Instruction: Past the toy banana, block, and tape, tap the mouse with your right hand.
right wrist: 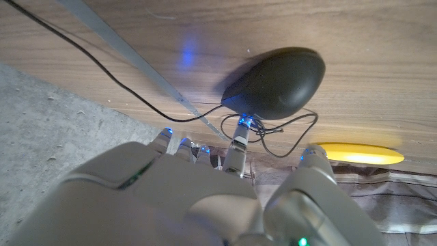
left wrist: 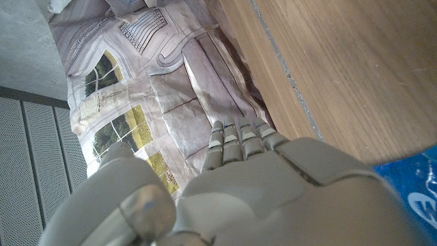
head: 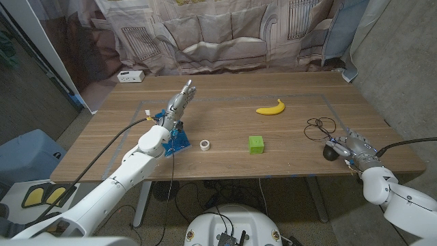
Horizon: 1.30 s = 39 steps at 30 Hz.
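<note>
The black mouse point(head: 330, 152) lies near the table's right front, its thin cable point(head: 321, 127) looped behind it. My right hand point(head: 355, 149) is just to the right of it, fingers apart and holding nothing. In the right wrist view a fingertip point(right wrist: 240, 127) meets the mouse point(right wrist: 280, 82) at its edge. The yellow toy banana point(head: 271, 108) lies farther back; it also shows as the banana point(right wrist: 355, 153) beyond the mouse. The green block point(head: 256, 143) and the small white tape roll point(head: 205, 145) sit mid-table. My left hand point(head: 179, 102) stands raised with fingers straight and empty.
A blue packet point(head: 175, 137) lies under my left forearm, seen too as the packet point(left wrist: 416, 188). A white box point(head: 130, 76) sits at the back left corner. Grey tape lines point(head: 225, 100) mark a rectangle on the table. A printed curtain point(head: 225, 34) hangs behind.
</note>
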Each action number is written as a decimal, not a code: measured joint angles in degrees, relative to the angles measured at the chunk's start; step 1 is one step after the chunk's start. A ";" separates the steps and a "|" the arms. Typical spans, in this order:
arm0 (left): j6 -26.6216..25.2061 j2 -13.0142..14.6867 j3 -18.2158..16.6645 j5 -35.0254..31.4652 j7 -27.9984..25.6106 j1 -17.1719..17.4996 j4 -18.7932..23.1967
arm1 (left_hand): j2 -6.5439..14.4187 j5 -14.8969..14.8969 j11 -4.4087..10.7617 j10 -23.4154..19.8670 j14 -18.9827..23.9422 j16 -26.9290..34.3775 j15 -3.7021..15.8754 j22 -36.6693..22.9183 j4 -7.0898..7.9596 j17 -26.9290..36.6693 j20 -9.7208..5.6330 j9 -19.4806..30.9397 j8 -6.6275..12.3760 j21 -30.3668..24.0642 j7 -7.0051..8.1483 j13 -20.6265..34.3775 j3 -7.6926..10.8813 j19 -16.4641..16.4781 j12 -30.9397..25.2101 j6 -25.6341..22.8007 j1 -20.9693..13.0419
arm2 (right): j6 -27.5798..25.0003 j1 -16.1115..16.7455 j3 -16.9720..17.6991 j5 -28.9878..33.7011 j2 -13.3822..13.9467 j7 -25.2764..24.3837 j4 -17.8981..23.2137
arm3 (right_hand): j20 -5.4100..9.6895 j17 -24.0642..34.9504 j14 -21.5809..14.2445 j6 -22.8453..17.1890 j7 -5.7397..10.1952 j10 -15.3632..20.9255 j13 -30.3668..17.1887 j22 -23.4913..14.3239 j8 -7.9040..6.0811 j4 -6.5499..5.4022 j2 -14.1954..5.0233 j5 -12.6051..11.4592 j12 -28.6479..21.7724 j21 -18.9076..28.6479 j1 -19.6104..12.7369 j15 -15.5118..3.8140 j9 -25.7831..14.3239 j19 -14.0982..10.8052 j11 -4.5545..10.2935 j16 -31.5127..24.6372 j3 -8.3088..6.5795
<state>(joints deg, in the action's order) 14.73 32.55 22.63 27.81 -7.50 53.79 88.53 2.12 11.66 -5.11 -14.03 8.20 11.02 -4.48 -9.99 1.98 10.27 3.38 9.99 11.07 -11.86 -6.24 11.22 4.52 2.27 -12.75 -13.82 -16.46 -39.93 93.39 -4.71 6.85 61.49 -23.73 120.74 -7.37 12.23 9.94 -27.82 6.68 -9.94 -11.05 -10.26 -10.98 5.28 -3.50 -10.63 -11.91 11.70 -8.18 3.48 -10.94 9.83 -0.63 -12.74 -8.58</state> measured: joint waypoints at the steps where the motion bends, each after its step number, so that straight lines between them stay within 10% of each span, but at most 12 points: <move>1: 0.02 -0.02 -0.01 0.01 0.00 0.00 0.00 | 0.00 0.00 0.00 0.00 0.00 0.00 0.00 0.00 0.00 0.00 0.00 0.00 0.00 0.00 0.00 0.00 0.00 0.00 0.00 0.00 0.00 | -0.03 0.00 -0.01 -0.04 0.05 -0.08 0.02 | 0.00 0.00 0.00 0.56 0.07 0.00 0.00 0.00 0.19 0.06 -0.17 0.00 0.00 0.00 -0.17 0.00 -0.01 0.00 0.00 0.00 0.06; 29: 1.50 -0.56 -0.27 0.60 0.52 -0.01 -1.29 | 0.00 0.00 0.00 0.00 0.00 0.00 0.00 0.00 -0.18 0.00 0.00 0.00 0.00 0.32 0.00 0.00 -0.18 0.00 0.00 0.00 0.00 | 0.05 1.39 1.28 0.65 0.66 -3.18 2.23 | -0.42 0.01 0.00 5.84 -0.54 0.01 0.00 0.00 1.05 0.77 -0.66 0.00 0.00 0.00 -1.29 0.00 0.00 -0.01 -0.61 0.00 -0.66; 39: 1.94 -0.67 -0.35 0.83 0.86 -0.13 -1.83 | 0.00 0.00 0.00 0.00 0.32 0.00 -0.33 0.00 -0.17 0.00 0.00 0.00 0.00 0.32 0.21 0.00 -0.17 0.00 0.00 -0.21 0.00 | -0.19 1.98 2.20 1.02 -0.01 -3.35 3.00 | -1.05 0.02 0.00 25.82 -3.13 0.03 -0.30 0.00 1.49 1.63 -0.35 0.00 0.00 0.00 -2.04 0.00 -0.14 -0.01 -1.26 0.00 -1.05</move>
<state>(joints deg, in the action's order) 16.67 31.87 22.28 28.64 -6.64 53.67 86.70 2.12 11.66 -5.11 -14.03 8.51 11.02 -4.81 -9.99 1.81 10.27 3.38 9.99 11.07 -11.54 -6.03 11.22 4.35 2.27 -12.75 -14.03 -16.45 -40.12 95.37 -2.51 7.87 61.48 -27.08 123.74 -8.43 12.25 9.94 -2.00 3.56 -9.91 -11.35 -10.25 -9.48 6.91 -3.85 -10.63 -11.92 11.69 -10.22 3.48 -11.08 9.82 -1.89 -12.73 -9.63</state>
